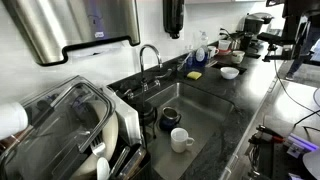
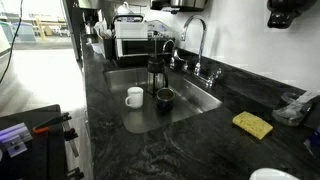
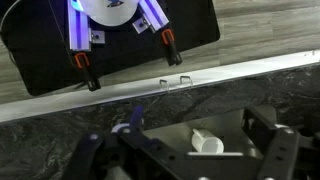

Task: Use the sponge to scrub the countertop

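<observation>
Wrist view | I see the end effector (image 3: 180,150) with jaws spread wide, gripping nothing | in an exterior view the yellow sponge (image 2: 252,124) lies flat on the dark tabletop (image 2: 170,150), beside the sink (image 2: 195,104), apart from the white cup (image 2: 134,96).

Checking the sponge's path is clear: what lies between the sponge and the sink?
Nothing: in an exterior view, only bare countertop separates the sponge from the sink rim.
</observation>
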Tool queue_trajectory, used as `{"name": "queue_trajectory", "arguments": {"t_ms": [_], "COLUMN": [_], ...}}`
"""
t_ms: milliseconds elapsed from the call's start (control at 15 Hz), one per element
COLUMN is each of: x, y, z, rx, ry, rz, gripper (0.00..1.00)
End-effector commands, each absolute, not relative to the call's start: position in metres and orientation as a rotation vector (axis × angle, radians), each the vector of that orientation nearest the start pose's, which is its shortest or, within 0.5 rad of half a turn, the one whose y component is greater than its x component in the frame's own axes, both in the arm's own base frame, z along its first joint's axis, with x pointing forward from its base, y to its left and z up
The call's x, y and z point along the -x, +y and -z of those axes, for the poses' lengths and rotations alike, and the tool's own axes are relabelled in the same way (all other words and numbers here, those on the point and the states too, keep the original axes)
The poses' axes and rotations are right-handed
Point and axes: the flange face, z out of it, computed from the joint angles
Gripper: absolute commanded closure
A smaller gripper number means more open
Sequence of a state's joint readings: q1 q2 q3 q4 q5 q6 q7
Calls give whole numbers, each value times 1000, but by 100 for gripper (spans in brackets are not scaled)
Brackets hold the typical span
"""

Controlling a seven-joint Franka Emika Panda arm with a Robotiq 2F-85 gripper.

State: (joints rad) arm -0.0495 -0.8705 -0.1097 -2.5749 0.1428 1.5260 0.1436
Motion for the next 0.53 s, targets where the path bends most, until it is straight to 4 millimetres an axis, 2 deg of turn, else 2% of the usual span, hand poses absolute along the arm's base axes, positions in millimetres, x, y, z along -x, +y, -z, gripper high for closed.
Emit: {"name": "queue_trajectory", "arguments": {"t_ms": [0, 200, 467], "x": [-270, -273, -305], "y": [-32, -34, -61], "z": [-511, -510, -495], "rx": [2880, 2875, 2834], "ry": [381, 407, 596], "rz": [-270, -247, -137], "gripper": [0, 0, 0]}}
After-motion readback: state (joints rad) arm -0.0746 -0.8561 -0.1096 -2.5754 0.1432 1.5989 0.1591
